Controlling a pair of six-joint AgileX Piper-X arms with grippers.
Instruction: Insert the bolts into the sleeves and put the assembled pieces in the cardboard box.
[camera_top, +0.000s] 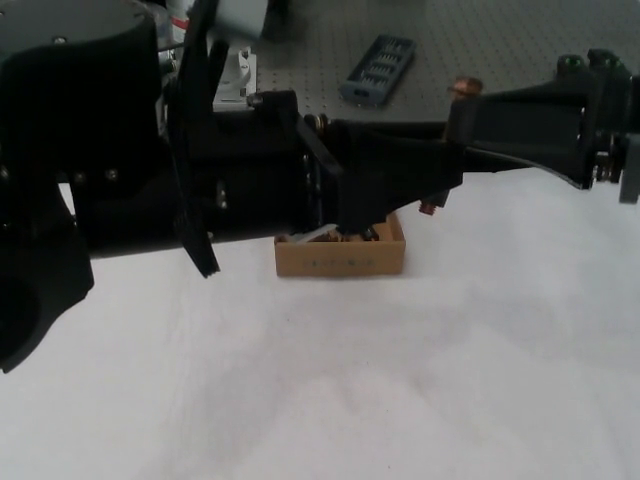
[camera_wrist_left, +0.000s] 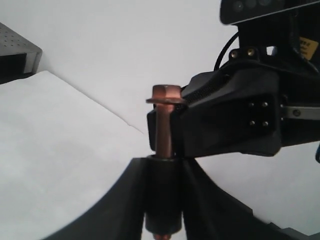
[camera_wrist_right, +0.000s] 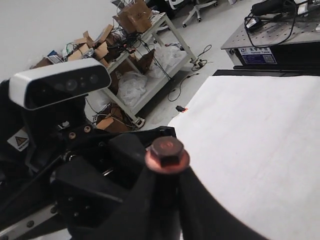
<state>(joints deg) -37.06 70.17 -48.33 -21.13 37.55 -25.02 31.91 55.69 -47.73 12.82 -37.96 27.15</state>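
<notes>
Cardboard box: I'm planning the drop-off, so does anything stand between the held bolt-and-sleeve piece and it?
Nothing visible does. The copper bolt sits in the black sleeve, gripped by the left end effector and right end effector. The tan cardboard box rests on the white cloth, its opening partly hidden by the arms in the high view.

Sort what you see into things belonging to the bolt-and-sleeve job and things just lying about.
Job: bolt, sleeve, cardboard box, left gripper, right gripper.
Lying about: blue case, black unit.
</notes>
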